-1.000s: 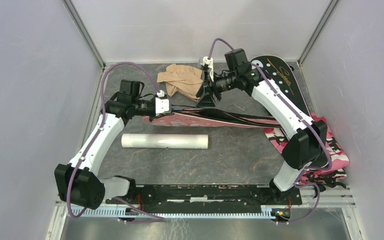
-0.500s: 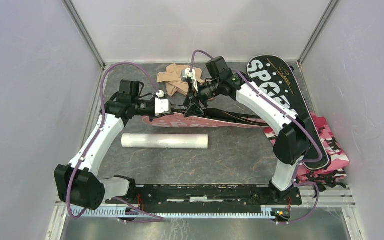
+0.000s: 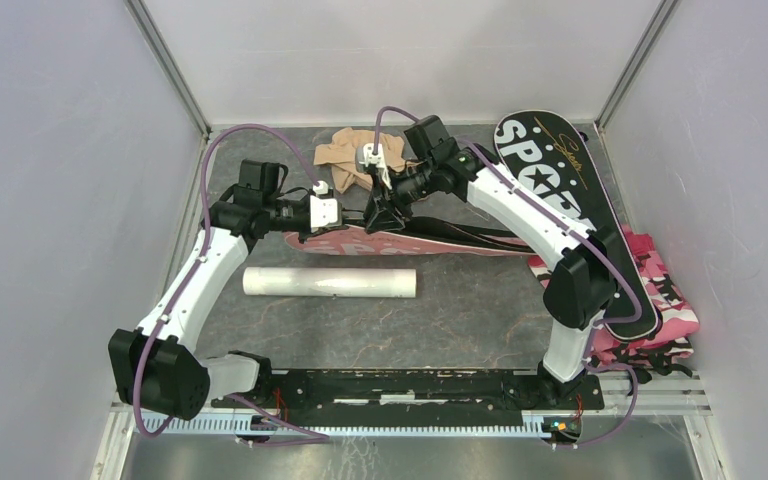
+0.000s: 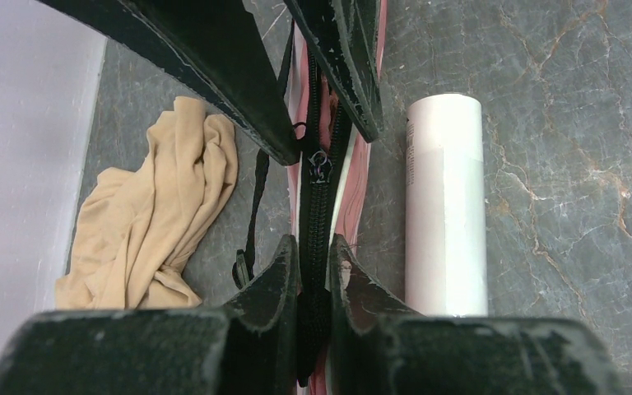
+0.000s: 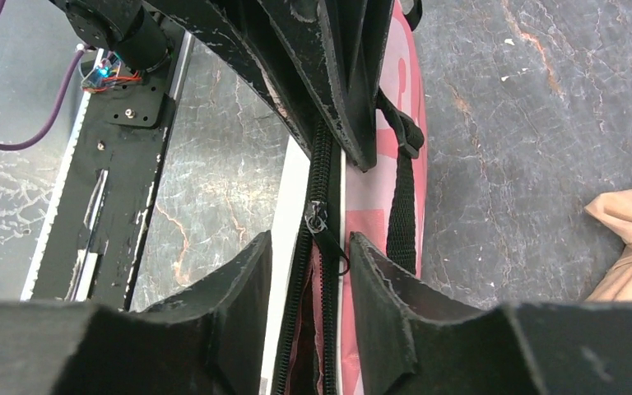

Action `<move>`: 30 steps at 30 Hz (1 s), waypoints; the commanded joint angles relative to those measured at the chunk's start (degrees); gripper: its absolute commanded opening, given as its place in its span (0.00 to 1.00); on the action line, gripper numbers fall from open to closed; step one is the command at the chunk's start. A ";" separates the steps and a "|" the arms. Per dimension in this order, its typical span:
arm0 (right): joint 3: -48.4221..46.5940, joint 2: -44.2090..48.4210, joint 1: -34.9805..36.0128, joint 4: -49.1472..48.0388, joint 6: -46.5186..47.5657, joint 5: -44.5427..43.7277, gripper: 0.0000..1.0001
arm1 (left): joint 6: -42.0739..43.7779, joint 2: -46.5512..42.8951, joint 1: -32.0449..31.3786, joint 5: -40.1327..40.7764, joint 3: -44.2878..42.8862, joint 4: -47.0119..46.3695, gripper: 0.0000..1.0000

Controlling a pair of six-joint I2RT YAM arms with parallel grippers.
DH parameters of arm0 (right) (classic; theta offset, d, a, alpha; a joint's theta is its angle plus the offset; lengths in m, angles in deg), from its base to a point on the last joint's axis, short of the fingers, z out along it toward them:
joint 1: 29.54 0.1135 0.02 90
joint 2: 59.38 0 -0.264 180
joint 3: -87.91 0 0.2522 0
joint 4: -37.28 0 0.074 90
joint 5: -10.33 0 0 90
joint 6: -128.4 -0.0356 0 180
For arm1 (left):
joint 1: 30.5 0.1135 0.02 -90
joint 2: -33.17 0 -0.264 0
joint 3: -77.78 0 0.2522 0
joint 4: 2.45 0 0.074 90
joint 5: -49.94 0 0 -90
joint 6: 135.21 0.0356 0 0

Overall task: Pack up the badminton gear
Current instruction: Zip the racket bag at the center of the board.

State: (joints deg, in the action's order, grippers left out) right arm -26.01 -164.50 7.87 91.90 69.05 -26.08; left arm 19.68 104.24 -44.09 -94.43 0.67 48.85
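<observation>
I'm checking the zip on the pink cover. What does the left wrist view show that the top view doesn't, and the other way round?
Left wrist only: the zipper pull on the black zip, and the left hand shut on the zip edge of the pink cover. Top only: the black cover, the pink camouflage cloth partly under it, and both whole arms. Shared: the pink cover, the white tube, the tan cloth and the right hand, open over the zip.
</observation>
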 commanded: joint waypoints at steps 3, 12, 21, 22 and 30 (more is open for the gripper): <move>-3.33 -0.87 0.55 1.14 2.10 -0.41 0.39 | 3.31 -2.42 -0.04 -5.17 0.06 -3.58 0.02; -3.60 -0.88 0.65 1.76 2.28 -0.54 0.24 | 3.89 -2.35 -0.04 -4.92 0.29 -3.03 0.02; -2.42 1.14 0.64 3.63 4.06 -2.35 0.13 | 4.20 -2.03 -0.04 -3.37 0.55 -2.85 0.02; -1.80 1.61 0.65 3.70 4.41 -2.86 0.13 | 4.32 -1.99 -0.04 -3.12 0.52 -2.64 0.02; -0.43 4.43 0.58 6.82 8.07 -7.56 0.08 | 5.35 -1.09 -0.04 -1.28 -0.77 -0.29 0.02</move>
State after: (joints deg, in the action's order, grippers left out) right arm -26.68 -163.96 8.66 94.50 73.69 -30.19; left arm 21.38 103.71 -44.15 -94.30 1.46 48.96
